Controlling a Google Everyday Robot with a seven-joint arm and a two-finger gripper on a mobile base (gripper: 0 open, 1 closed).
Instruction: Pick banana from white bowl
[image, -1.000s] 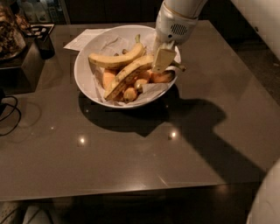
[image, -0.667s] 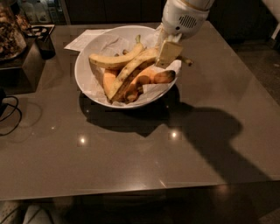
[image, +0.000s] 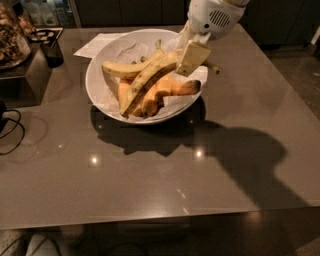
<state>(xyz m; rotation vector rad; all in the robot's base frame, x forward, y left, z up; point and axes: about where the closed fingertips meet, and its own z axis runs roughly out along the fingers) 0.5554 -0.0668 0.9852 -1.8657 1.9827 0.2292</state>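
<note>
gripper (image: 190, 54): over the bowl's right rear rim, fingers clamped across the banana's upper end
banana (image: 149, 80): streaked one, tilted, high end in the claw, low end on the fruit at the bowl's front left
white bowl (image: 94, 67): on the grey table (image: 150, 185), paper lining
other fruit: cleaner banana (image: 120, 69) behind, orange pieces (image: 170, 89) underneath

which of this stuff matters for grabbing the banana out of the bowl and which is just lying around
For the job: streaked banana, white bowl, pincer clamped on the banana's upper end over the bowl's right side.
Lying about: shorter banana, orange fruits in the bowl, paper sheet behind the bowl, cable at left.
</note>
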